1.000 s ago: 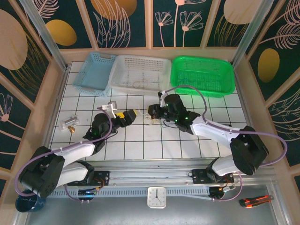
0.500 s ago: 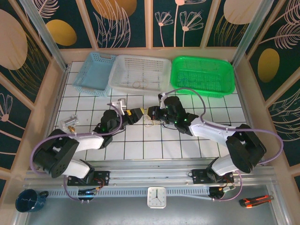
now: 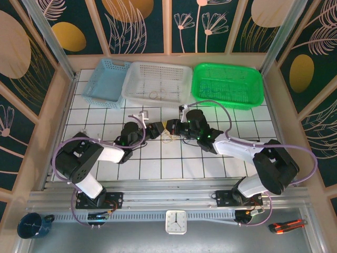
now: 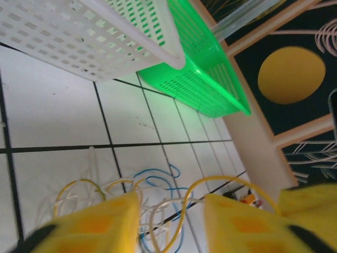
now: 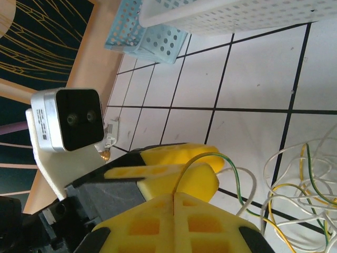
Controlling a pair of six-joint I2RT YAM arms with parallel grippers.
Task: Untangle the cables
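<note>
The cables [image 3: 167,136] lie as a small loose tangle of thin blue, yellow, green and whitish strands on the white tiled table, between my two grippers. My left gripper [image 3: 156,129] is at the tangle's left edge. In the left wrist view its yellow jaws [image 4: 172,221] stand apart, and a yellow strand [image 4: 207,178], a blue strand [image 4: 157,169] and whitish loops run through the gap. My right gripper [image 3: 171,126] is just right of it. Its jaws [image 5: 174,203] are shut on a yellow-green strand [image 5: 210,155] that arches out of the seam to the tangle [image 5: 295,200].
A blue basket [image 3: 108,81], a white basket [image 3: 158,81] and a green basket [image 3: 227,84] line the back of the table, the white one holding a few strands. The two grippers are nearly touching. A clock [image 3: 175,221], a cutter [image 3: 287,225] and a mug [image 3: 31,225] sit below the table's front rail.
My left arm has reached right to the tangle, and its jaws have narrowed around strands. My right gripper has stayed shut and has barely moved.
</note>
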